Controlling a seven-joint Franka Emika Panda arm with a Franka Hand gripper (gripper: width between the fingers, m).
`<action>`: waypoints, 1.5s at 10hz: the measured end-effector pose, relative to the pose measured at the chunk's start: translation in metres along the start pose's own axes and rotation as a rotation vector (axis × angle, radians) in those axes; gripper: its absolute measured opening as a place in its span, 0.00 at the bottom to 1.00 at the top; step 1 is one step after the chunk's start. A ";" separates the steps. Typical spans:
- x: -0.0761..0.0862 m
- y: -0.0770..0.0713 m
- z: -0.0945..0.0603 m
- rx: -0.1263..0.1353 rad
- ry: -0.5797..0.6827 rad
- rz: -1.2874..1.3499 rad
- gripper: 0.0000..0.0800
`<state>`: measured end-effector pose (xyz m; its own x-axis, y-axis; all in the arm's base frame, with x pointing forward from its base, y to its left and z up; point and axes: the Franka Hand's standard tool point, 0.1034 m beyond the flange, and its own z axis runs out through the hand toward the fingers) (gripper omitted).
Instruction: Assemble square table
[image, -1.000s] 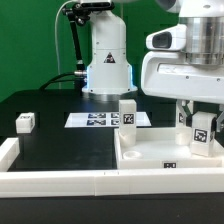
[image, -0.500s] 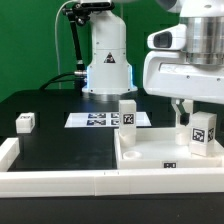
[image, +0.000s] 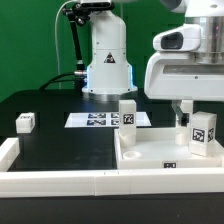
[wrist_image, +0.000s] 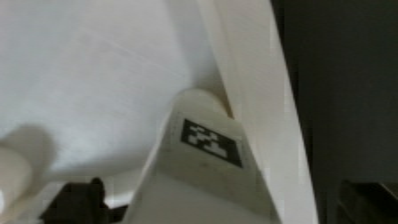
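Green backdrop is filling the space behind a black tabletop (image: 60, 140), and the robot arm's white base (image: 107, 60) is standing at the far side. Just in front of that base, the marker board (image: 100, 120) is lying flat. A long white L-shaped rail (image: 60, 182) is running along the near edge and up the exterior view's left.

On the exterior view's right, the square table panel (image: 150, 152) is lying with its rimmed side facing up. One upright leg (image: 128, 113) is standing at the panel's far corner toward the exterior view's left, its tag facing the camera. A second upright leg (image: 203, 133) is standing in the panel further to the exterior view's right. A loose leg (image: 25, 122) is lying on the tabletop well apart from the panel, near the exterior view's left edge.

The gripper (image: 203, 112) is hanging directly over the second upright leg. Its jaws are standing wide apart and gripping nothing. In the wrist view the two dark fingertips (wrist_image: 82, 198) are sitting clear on either side of the tagged leg, with a gap showing at each side. That leg is standing right beside the panel's raised rim.
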<state>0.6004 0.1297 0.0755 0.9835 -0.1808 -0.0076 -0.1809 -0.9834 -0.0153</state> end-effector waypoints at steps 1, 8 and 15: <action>0.000 0.000 0.000 0.000 0.000 -0.096 0.81; 0.002 0.004 0.000 -0.002 0.001 -0.650 0.81; 0.003 0.007 0.001 -0.012 -0.001 -0.793 0.48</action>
<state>0.6018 0.1223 0.0747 0.8187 0.5742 0.0001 0.5742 -0.8187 -0.0058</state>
